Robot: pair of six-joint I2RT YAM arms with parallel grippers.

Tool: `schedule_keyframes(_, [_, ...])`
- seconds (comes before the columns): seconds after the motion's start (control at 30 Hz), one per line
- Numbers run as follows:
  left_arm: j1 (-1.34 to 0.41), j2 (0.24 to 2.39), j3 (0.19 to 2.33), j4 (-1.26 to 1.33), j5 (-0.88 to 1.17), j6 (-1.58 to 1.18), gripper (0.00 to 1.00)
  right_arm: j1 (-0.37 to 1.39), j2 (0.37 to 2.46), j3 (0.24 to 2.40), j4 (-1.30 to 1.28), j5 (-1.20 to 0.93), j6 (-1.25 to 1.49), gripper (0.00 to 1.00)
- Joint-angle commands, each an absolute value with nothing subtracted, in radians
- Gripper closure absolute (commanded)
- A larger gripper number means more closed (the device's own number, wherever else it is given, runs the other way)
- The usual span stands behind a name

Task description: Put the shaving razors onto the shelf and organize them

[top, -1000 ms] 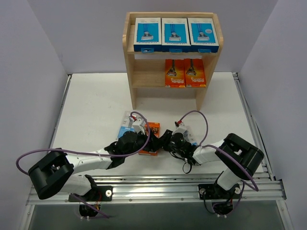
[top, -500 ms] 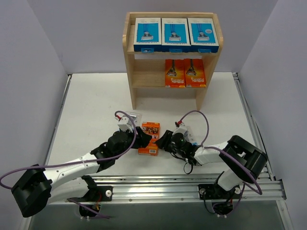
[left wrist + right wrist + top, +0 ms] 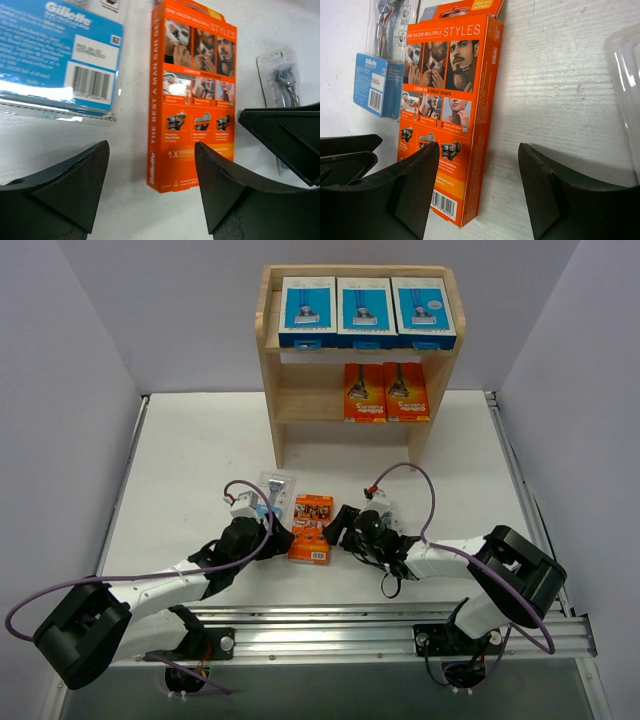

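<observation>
Orange razor box [image 3: 311,529], flat on desk [image 3: 190,460], is being flanked by left end effector [image 3: 278,532] and right end effector [image 3: 336,527], both wide, empty, presumably for pickup.

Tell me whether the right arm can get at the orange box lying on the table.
Probably yes. The orange box lies flat just ahead of the right arm, its jaws open, nothing between; the left arm crowds its far side.
</observation>
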State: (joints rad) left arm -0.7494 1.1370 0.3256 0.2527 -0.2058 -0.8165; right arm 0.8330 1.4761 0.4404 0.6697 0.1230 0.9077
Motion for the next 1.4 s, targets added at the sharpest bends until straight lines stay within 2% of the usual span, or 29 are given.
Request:
schedule_keyframes(0.0, [-0.710,1.155,0.310,0.308,-0.183,-0.851,0.22,0.818,1.434,0.465,0.632,0.156,0.896,0.41])
schedule_keyframes(0.13, [-0.692,1.170,0.313,0.285,-0.202,-0.854,0.28,0.811,1.437,0.469,0.637,0.141,0.890,0.58])
schedule_keyframes(0.17, [-0.690,1.177,0.316,0.285,-0.202,-0.850,0.33,0.811,1.440,0.471,0.637,0.140,0.888,0.59])
schedule_keyframes(0.2, [-0.690,1.183,0.324,0.281,-0.207,-0.841,0.44,0.811,1.445,0.471,0.641,0.138,0.888,0.60])
schedule_keyframes(0.3, [-0.690,1.219,0.339,0.272,-0.221,-0.827,0.58,0.811,1.459,0.477,0.656,0.126,0.890,0.62])
schedule_keyframes(0.43, [-0.690,1.293,0.350,0.291,-0.225,-0.807,0.67,0.811,1.473,0.482,0.669,0.115,0.891,0.62])
schedule_keyframes(0.87, [-0.729,1.440,0.396,0.416,-0.164,-0.790,0.80,0.811,1.513,0.483,0.699,0.100,0.900,0.63])
schedule_keyframes(1.0, [-0.735,1.411,0.402,0.413,-0.164,-0.793,0.80,0.811,1.511,0.434,0.733,0.123,0.937,0.72])
schedule_keyframes(1.37, [-0.759,1.447,0.422,0.463,-0.135,-0.796,0.80,0.811,1.620,0.373,0.837,0.101,0.974,0.85])
